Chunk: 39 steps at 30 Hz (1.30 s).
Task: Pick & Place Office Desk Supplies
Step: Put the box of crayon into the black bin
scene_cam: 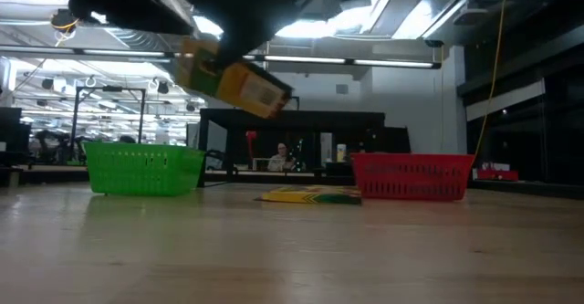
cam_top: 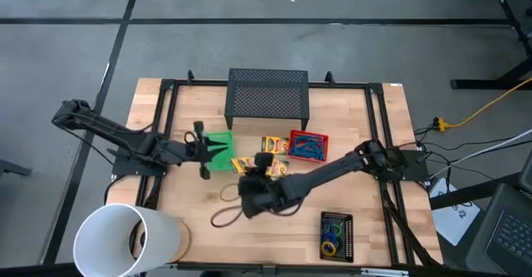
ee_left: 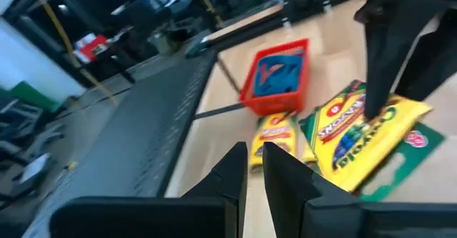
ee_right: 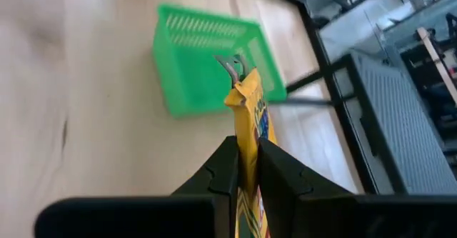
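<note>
Right gripper [ee_right: 248, 168] is clamped narrow on a small yellow crayon box [ee_right: 251, 120], gripping it edge-on so the box sticks out past the fingertips; in the low view the box [scene_cam: 239, 86] hangs tilted, well clear of the table [scene_cam: 292, 249]. From above the right gripper [cam_top: 259, 183] sits mid-table, just beside the green tray [cam_top: 219, 150] but not over it. Left gripper [cam_top: 199, 150] is over the middle of the green tray, fingers nearly together with only a thin gap [ee_left: 255, 168], nothing between them that I can see. Two more crayon boxes [ee_left: 343, 134] lie flat on the wood next to the red tray [ee_left: 277, 77], which holds the blue cord bundle [ee_left: 280, 73]. Black tray [cam_top: 336, 234] near the front edge holds rubber-band rings. Step in hand looks like carry-to-tray, probably the green one since the wrist view faces it. To do it well: keep the box high enough to clear the mesh wall, centre it over the tray's opening before lowering, level out the tilt so it does not catch the rim, release only once it is inside. Risk: the left gripper is moving above that tray, so the arms could bump, and the edge grip is thin so the box may swing
</note>
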{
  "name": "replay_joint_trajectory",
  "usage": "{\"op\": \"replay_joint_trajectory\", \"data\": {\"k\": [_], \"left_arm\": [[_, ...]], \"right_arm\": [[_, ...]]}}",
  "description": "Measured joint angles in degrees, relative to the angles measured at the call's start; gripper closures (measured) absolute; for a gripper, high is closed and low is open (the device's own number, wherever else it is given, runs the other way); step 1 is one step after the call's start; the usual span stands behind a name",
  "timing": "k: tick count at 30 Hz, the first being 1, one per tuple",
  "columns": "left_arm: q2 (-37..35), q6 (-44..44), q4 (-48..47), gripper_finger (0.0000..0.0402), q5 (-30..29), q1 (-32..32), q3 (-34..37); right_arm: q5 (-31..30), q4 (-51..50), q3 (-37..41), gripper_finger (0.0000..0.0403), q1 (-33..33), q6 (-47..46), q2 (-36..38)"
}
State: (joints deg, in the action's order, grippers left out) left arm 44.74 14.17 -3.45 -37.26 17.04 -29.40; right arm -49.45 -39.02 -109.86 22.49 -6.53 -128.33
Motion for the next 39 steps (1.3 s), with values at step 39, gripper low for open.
{"op": "replay_joint_trajectory", "data": {"k": [39], "left_arm": [[-24.4, -5.6, -19.1, 0.0361, -6.5, 0.2, 3.2]], "right_arm": [[46.0, 60.7, 19.2, 0.0362, -21.7, -16.2, 0.1]]}}
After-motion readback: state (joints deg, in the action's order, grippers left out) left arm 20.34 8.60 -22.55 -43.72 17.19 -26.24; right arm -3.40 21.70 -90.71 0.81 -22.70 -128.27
